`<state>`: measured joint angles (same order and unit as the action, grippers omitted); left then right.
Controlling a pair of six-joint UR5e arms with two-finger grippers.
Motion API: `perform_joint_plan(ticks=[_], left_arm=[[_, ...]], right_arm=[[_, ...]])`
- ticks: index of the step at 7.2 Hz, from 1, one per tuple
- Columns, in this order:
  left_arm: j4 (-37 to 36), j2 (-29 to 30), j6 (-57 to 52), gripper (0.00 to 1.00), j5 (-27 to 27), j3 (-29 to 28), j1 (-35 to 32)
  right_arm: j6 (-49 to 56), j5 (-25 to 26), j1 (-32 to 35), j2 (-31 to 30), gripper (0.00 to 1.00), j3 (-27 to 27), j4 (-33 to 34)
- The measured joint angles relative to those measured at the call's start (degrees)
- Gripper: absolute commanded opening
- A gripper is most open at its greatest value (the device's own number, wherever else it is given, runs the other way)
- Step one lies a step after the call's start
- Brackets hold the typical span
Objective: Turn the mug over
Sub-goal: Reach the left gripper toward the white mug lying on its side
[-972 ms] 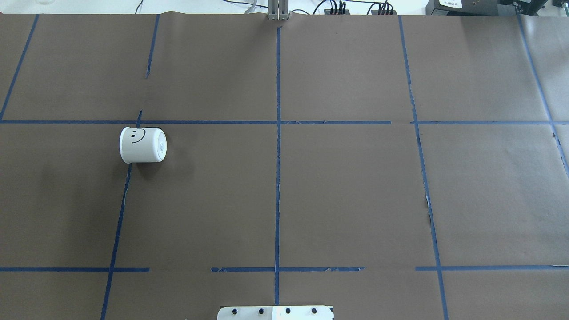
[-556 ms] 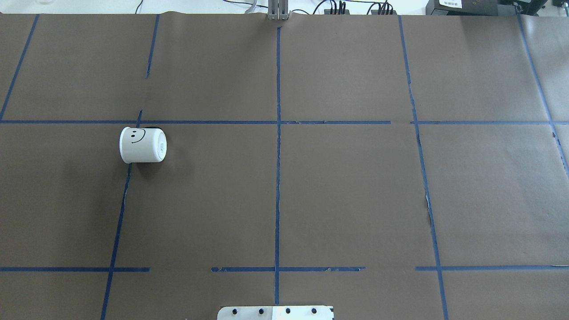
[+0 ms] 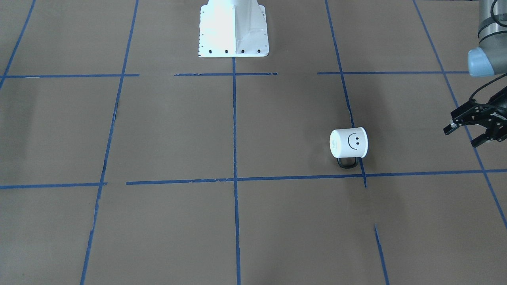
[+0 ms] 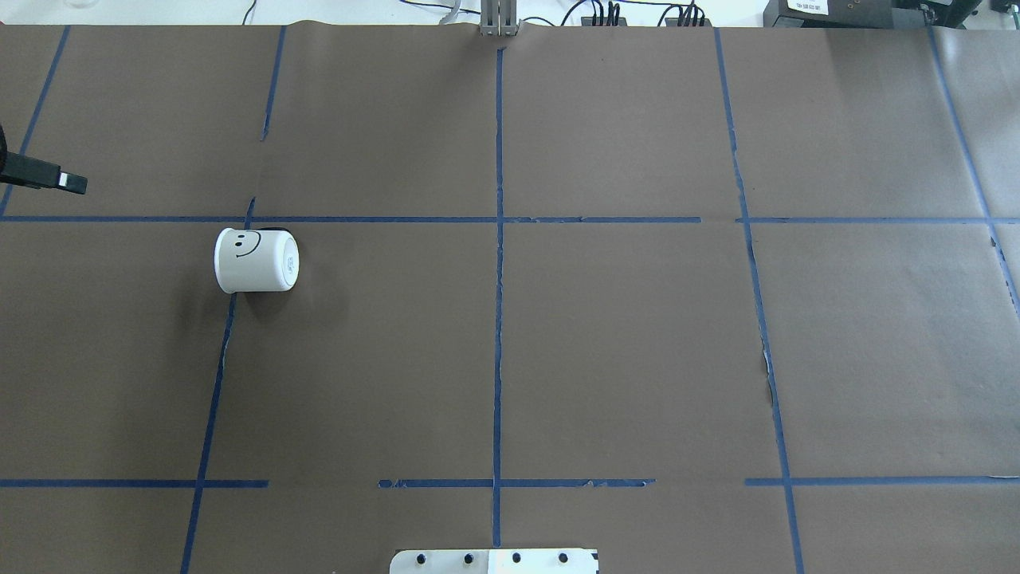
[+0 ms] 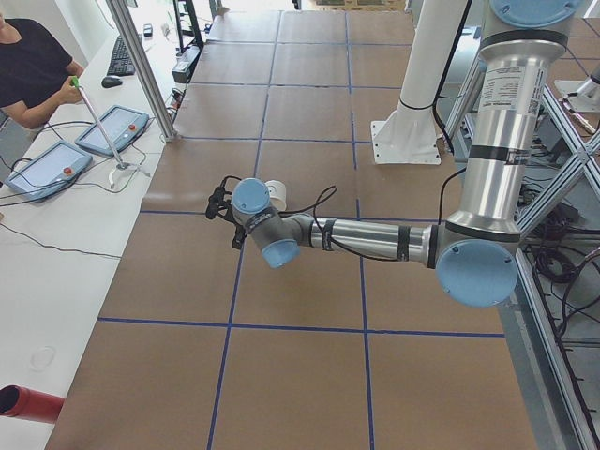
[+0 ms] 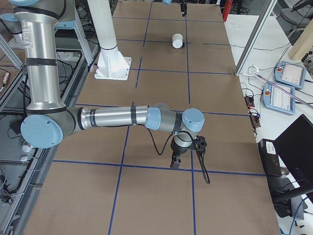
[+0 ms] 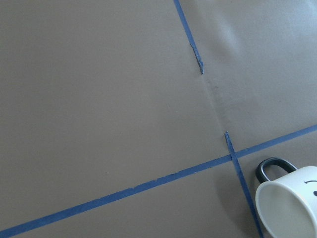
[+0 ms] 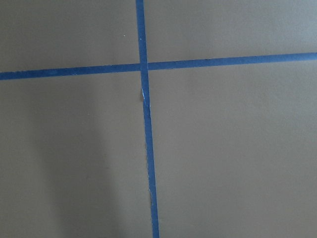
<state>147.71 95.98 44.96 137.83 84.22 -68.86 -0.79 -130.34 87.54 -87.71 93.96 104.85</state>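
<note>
The white mug (image 4: 255, 260) with a black smiley face lies on its side on the brown table, left of centre. Its black handle (image 3: 347, 162) rests on the table on the side away from the robot. Its open mouth faces my left gripper, as the left wrist view (image 7: 290, 208) shows. My left gripper (image 3: 460, 135) is open and empty, higher than the mug and well apart from its mouth. Only one fingertip (image 4: 60, 180) shows at the overhead view's left edge. My right gripper (image 6: 188, 159) hovers over the table's far right end; it is open.
The table is covered in brown paper (image 4: 637, 335) with a grid of blue tape lines. The robot's white base (image 3: 233, 27) stands at the middle of the robot's side. Operators' tablets (image 5: 112, 129) lie on the white bench beyond the table's far edge.
My left gripper's fingertip has come into the overhead view at its left edge. The mug has not moved.
</note>
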Motion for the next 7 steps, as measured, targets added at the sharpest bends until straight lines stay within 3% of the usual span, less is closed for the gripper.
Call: perform_joint_plan(ticks=[4, 7], left_arm=[[20.2, 0.9, 28.3, 1.00, -6.5, -5.3, 8.7], [34.0, 1.5, 47.4, 1.00, -14.3, -9.1, 15.2]], right_arm=[[0.0, 0.0, 0.0, 0.0, 1.00, 0.0, 0.0], [0.0, 0.0, 0.0, 0.0, 1.00, 0.0, 0.0]])
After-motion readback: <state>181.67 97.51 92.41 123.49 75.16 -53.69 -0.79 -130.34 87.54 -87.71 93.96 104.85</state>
